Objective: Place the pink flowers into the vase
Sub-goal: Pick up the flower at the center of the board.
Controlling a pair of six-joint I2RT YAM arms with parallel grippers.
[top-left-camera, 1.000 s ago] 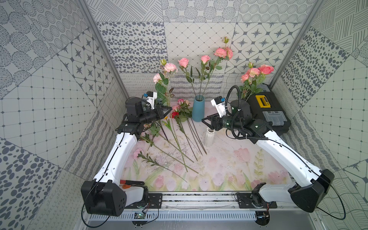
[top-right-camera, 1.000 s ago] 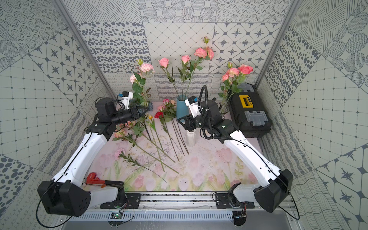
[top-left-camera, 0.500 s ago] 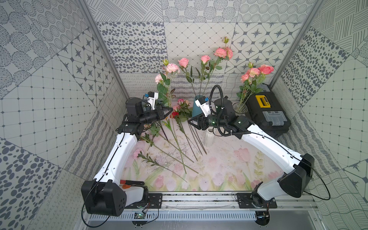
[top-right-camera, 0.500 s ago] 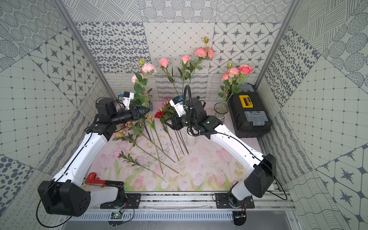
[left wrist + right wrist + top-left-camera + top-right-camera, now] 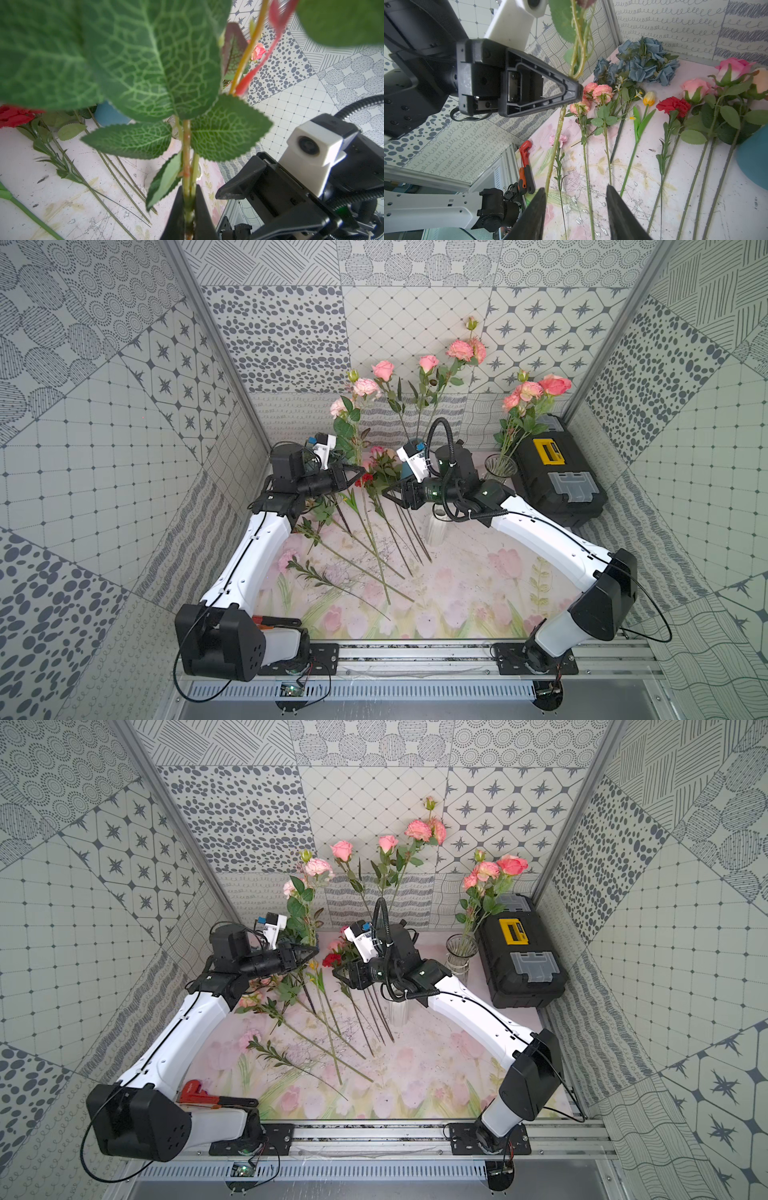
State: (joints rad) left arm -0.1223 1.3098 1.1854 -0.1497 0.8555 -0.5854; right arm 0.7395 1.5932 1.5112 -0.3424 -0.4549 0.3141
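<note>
Top view: floral mat (image 5: 457, 585), patterned walls (image 5: 124, 448).

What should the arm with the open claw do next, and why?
Probably nudge the open right gripper sideways to centre the pink flower's stem between its jaws. The left gripper clamps it upright, and it lines up with one fingertip, not the gap's middle.

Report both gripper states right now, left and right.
Left gripper: shut on a pink flower stem.
Right gripper: open, gripping nothing.
</note>
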